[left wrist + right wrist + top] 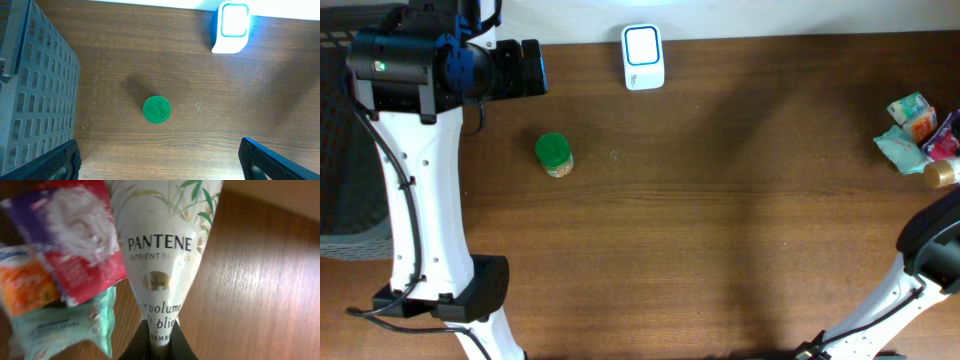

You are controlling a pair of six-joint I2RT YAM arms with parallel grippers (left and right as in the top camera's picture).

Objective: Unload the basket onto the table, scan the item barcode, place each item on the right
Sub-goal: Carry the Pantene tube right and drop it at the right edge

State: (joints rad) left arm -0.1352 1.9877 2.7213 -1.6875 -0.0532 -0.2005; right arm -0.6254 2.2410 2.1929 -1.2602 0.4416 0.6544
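At ten o'clock on the tabletop [720, 200], the left hand [532, 68] hangs with its fingers spread wide, holding nothing. A green-lidded jar [554, 155] stands at roughly its six o'clock. The white scanner [643, 57] sits at twelve o'clock. At three o'clock, the right hand [159, 347] pinches the Pantene bottle [162, 245], with snack packets [75, 255] touching the bottle at its nine o'clock.

My table [740, 230] is plain dark brown wood. Sitting on it: a green-lidded jar [554, 155] upright toward my left, a white and blue scanner [643, 57] at the far edge, and a heap of soft packets [910, 135] at the right edge. My right hand holds a Pantene tube [160, 255] just beside them.
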